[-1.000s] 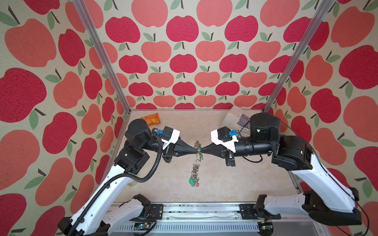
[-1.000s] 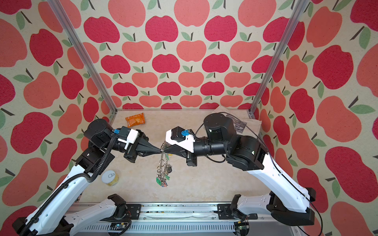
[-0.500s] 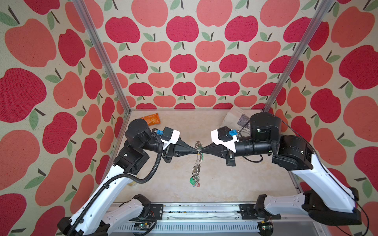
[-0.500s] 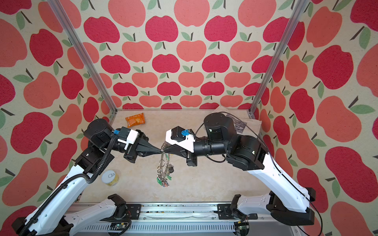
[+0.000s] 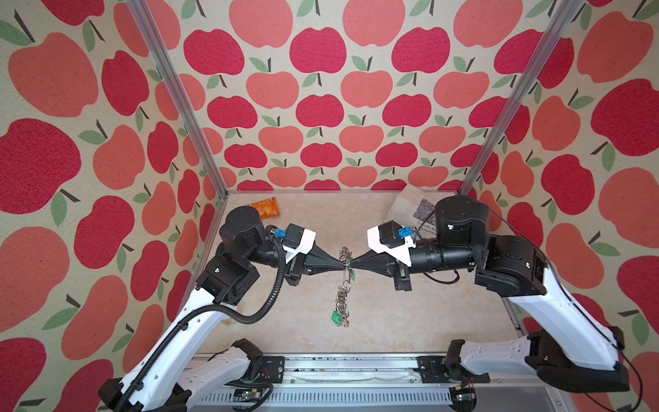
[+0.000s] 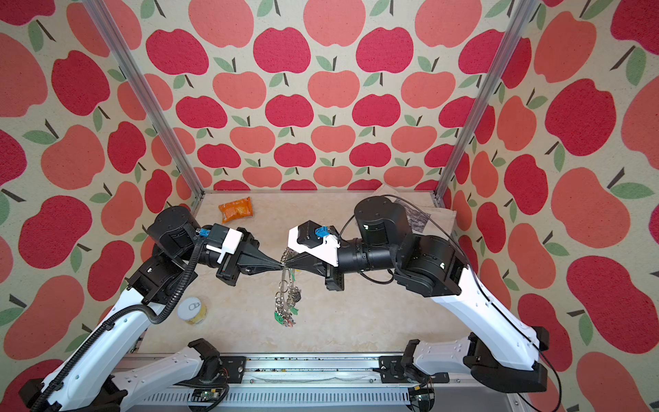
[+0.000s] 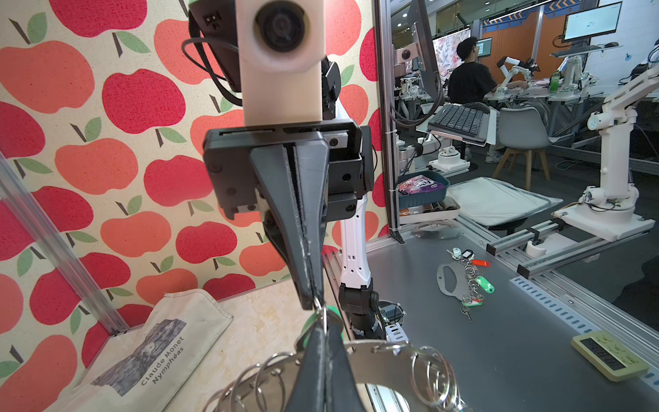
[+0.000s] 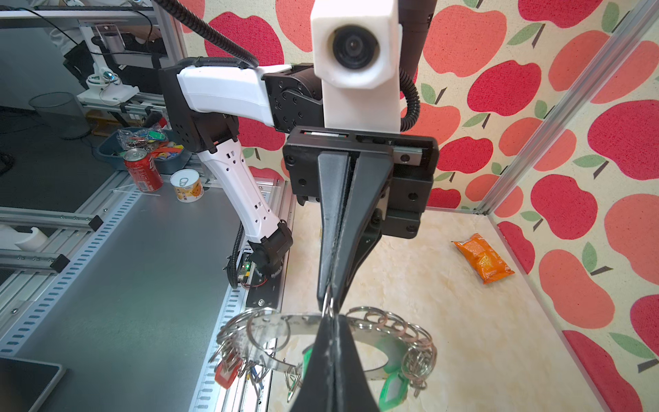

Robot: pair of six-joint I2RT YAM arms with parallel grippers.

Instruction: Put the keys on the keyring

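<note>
The keyring [image 5: 344,281] [image 6: 285,285] hangs edge-on in mid-air above the middle of the table. It is a flat grey metal disc [image 7: 385,356] [image 8: 285,321] with several wire rings along its rim. Keys [image 5: 338,317] [image 6: 285,315] with green and red tags dangle from its low end. My left gripper [image 5: 341,264] [image 7: 323,330] and right gripper [image 5: 351,264] [image 8: 331,321] meet tip to tip at the disc's upper rim. Each is shut on the same thin wire ring there. A green tag [image 8: 390,387] hangs just behind the tips.
An orange foil packet [image 5: 265,207] [image 8: 483,258] lies at the back left. A cloth bag [image 5: 410,210] [image 7: 160,353] lies at the back right. A small yellow can [image 6: 192,310] stands by the left arm. A second keyring [image 7: 460,281] lies on the grey bench outside.
</note>
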